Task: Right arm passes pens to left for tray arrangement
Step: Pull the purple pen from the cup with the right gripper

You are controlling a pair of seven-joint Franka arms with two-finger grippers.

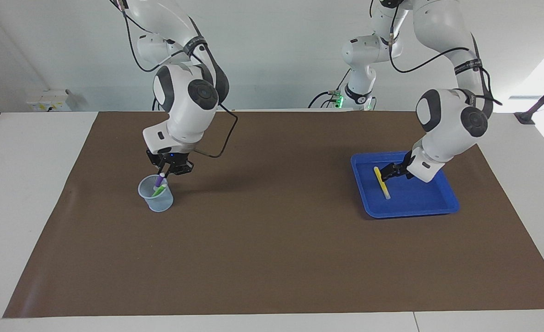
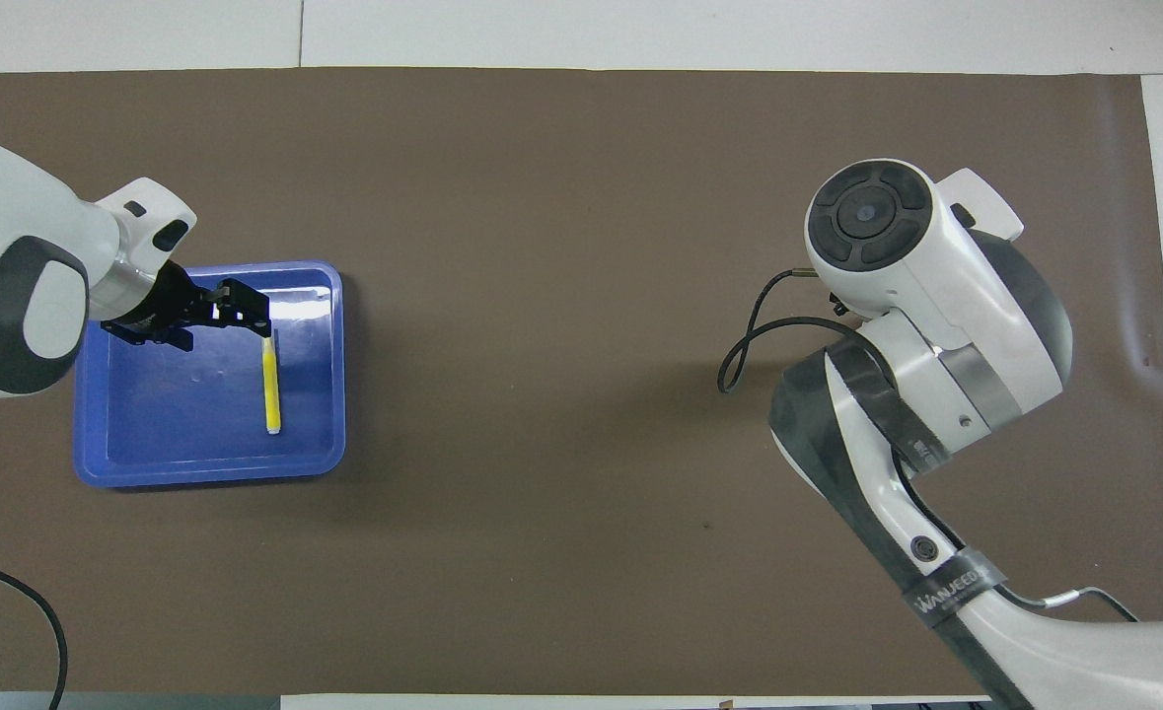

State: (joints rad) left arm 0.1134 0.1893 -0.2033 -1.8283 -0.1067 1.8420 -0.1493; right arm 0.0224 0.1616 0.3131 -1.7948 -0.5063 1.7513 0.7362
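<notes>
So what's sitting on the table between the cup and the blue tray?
Nothing: only bare brown mat lies between the cup and the tray, clearest in the facing view.

Black band [image 2: 951, 594] on right arm, white lettering "WANJEED", rest unreadable
</notes>
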